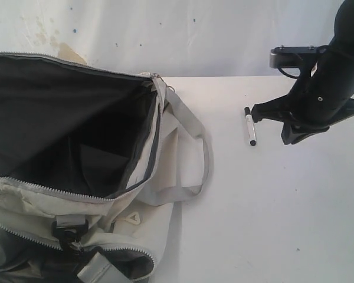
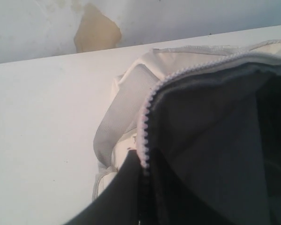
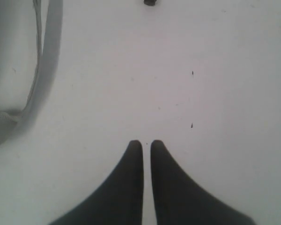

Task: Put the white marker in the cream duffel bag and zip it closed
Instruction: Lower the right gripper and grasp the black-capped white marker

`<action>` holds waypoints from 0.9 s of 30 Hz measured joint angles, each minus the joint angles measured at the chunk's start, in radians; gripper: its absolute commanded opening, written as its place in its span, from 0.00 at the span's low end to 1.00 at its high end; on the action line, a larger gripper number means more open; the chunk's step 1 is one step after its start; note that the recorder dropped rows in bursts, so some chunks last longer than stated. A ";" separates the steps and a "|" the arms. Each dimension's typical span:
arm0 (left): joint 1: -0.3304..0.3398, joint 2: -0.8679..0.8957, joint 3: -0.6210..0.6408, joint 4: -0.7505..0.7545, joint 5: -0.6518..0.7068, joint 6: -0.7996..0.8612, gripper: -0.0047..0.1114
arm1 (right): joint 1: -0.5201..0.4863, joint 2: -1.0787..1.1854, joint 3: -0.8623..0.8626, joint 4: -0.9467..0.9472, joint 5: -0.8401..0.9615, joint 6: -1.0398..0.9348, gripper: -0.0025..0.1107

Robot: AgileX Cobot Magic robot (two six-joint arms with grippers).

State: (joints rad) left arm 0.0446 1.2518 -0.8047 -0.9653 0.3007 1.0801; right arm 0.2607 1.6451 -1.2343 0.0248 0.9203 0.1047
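One slim white marker with black cap and black end (image 1: 250,127) lies on the white worktop (image 1: 271,224). It is outside the large soft cream fabric duffel bag (image 1: 159,236) and apart from it, beyond the grey webbing strap (image 1: 207,159). We note the bag mouth gaping, grey lining (image 1: 53,106) exposed, zip undone. Left jaws: pinched together on the toothed zip edge (image 2: 144,124) of the bag, so far as the left wrist view shows; we judge they hold the mouth open. Right jaws: nearly together, empty, hovering over bare worktop, with the marker's black tip (image 3: 150,2) at the very edge of the right wrist view. Step in hand, in our judgement: the approach to pick up the marker; nothing is bagged or zipped yet. The next move calls for spreading the right jaws, lining them up across the thin barrel, and descending low enough to pinch it off the flat surface.
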 measured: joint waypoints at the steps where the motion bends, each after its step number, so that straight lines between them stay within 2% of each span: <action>1: 0.000 0.000 0.000 0.000 0.005 0.000 0.04 | 0.000 0.000 0.000 0.000 -0.010 0.011 0.10; 7: 0.004 0.000 0.000 0.000 0.017 -0.002 0.04 | -0.011 0.040 -0.013 0.002 -0.029 0.043 0.30; 10: 0.004 0.000 0.000 0.000 0.020 -0.002 0.04 | -0.011 0.092 -0.047 0.002 -0.044 0.050 0.35; 19: 0.004 0.000 0.000 0.000 0.032 -0.002 0.04 | -0.013 0.273 -0.215 0.004 -0.110 0.052 0.35; 27: 0.004 0.000 0.000 0.000 0.034 -0.002 0.04 | -0.059 0.472 -0.394 0.041 -0.123 0.072 0.35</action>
State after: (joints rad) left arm 0.0487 1.2518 -0.8047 -0.9653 0.3346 1.0777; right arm 0.2015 2.1167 -1.6284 0.0653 0.7974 0.1770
